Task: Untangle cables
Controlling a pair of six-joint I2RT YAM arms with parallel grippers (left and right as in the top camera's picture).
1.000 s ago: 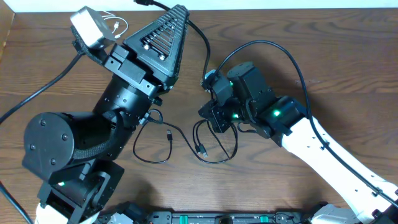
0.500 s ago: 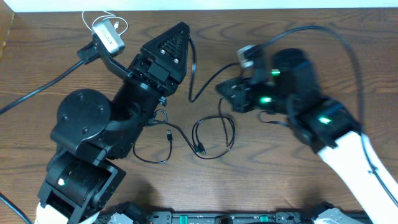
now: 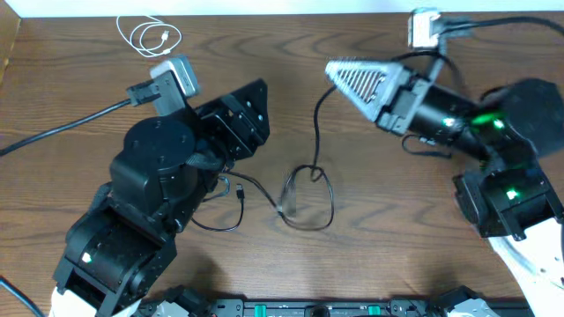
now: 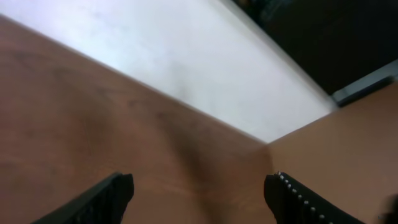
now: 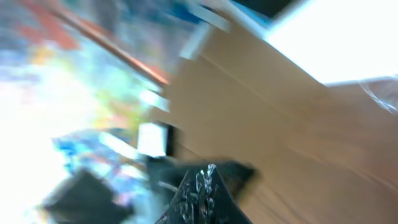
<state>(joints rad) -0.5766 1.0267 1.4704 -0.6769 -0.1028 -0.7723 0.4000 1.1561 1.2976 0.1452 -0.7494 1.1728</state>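
Overhead, two thin, limp black cables (image 3: 304, 201) lie looped together on the brown wooden surface (image 3: 397, 229), with a short white cable (image 3: 148, 35) well apart at the far left corner. The right end effector (image 3: 337, 74) is pinched closed, apparently on one black strand leading up from the tangle; the left end effector (image 4: 199, 196) gapes wide and empty. Light and floppy, the cables probably grip best just behind a plug (image 3: 240, 192).

Black left arm (image 3: 145, 176) and right arm (image 3: 515, 189), green lights (image 3: 483, 121), white bases (image 3: 533, 273), ribbed right tool (image 3: 335, 70).
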